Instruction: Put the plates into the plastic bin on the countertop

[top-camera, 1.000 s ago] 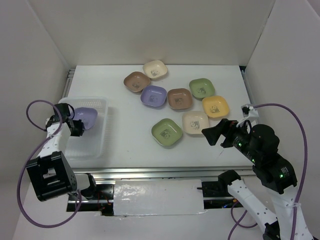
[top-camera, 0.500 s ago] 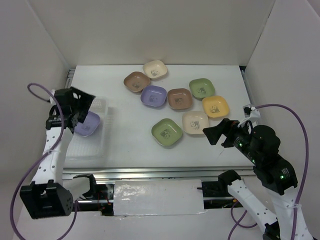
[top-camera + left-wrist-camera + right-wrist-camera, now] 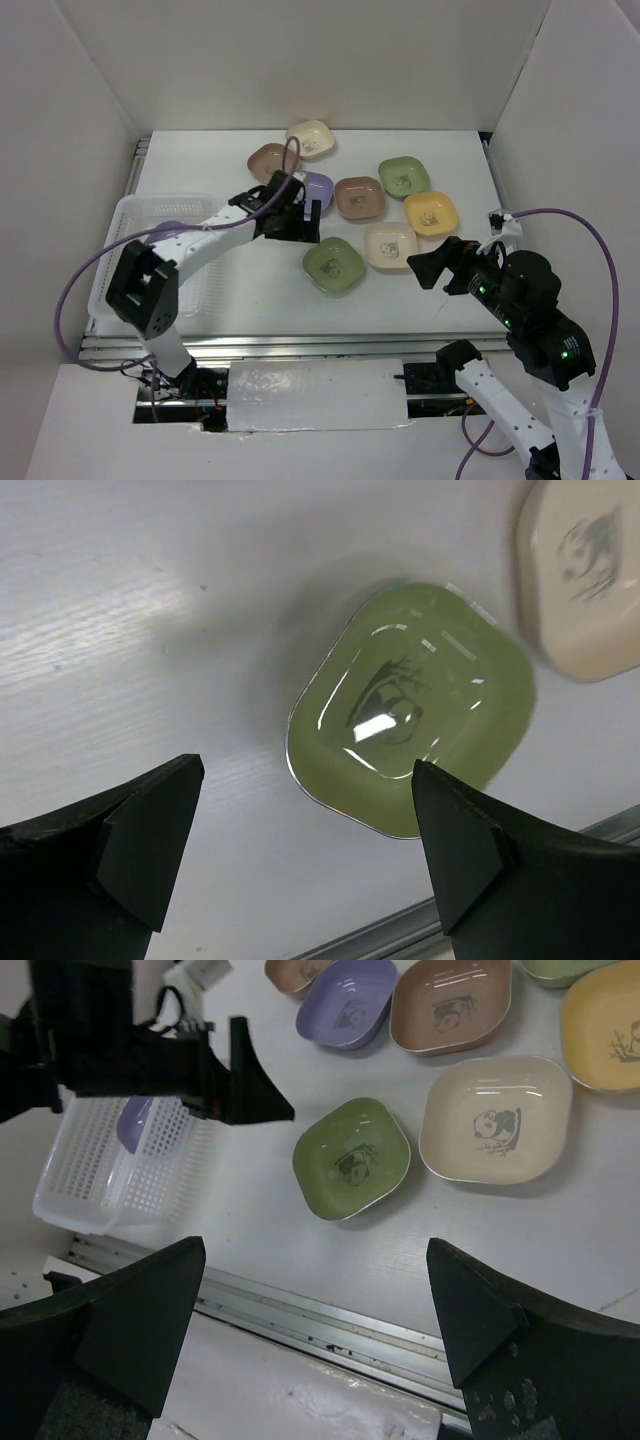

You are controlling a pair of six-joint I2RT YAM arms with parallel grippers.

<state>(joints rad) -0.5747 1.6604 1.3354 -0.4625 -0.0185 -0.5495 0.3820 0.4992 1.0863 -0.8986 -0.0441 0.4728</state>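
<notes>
Left wrist view has the left tool point(image 3: 305, 780) spread wide and empty. Its two fingers flank the near rim of a green plate point(image 3: 410, 710), which lies flat on the table point(image 3: 120, 600) just below and ahead of the tips. A cream plate point(image 3: 580, 570) sits further ahead and to the tool's right, apart from the green one. The dish looks light, stiff and glossy, so probably slippery. Its raised rim seems the best hold, one finger inside the bowl and one outside. The plastic bin point(image 3: 120, 215), with a purple plate point(image 3: 165, 232) in it, lies well behind this tool, back along its arm. The right tool point(image 3: 430, 268) hangs open, holding nothing.
</notes>
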